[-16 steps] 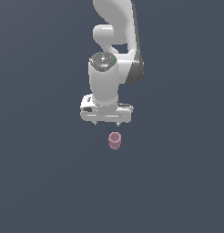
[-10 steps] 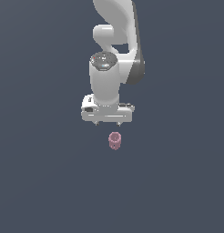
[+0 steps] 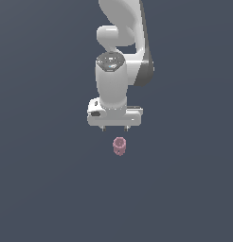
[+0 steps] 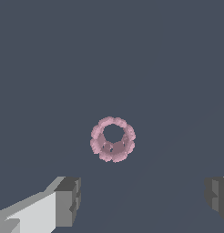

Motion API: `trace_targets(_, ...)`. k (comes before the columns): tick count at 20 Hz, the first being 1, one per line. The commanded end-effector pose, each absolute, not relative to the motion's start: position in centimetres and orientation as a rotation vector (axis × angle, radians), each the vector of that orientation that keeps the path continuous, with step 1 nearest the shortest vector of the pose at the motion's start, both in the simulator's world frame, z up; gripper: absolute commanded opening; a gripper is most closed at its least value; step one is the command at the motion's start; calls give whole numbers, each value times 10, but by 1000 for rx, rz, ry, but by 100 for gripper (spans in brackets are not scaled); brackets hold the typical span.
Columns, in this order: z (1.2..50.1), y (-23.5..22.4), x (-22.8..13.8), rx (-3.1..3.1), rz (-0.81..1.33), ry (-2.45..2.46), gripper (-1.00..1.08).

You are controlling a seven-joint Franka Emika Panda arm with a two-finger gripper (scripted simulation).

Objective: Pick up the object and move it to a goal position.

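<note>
Gripper (image 3: 114, 127) is spread wide with nothing in it, as far as I can see. Fingers (image 4: 67, 201) sit far apart on the wrist cam. The little pink ridged cylinder (image 3: 119, 146) stands upright just below the fingertips, not touching them, roughly centred between them (image 4: 113, 139).

Small pink ridged cylinder (image 3: 119, 146), upright, hollow-topped

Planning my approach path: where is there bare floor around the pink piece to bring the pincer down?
The dark surface is bare on every side of the pink cylinder, out to the frame edges in the exterior view. The only crowded spot is just behind it, where the open pincer hangs. The wrist view shows its fingers spread wide, bare floor between.
</note>
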State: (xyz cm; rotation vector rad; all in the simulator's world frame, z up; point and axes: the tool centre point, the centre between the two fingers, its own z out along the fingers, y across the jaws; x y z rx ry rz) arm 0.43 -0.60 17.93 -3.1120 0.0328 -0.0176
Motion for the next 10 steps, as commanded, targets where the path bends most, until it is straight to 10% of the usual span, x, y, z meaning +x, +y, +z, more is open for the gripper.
trace_targets(1, 178, -6, 4, -3113, -16, 44, 100)
trace_targets(10, 165, -2, 8, -3111, -10, 192, 100)
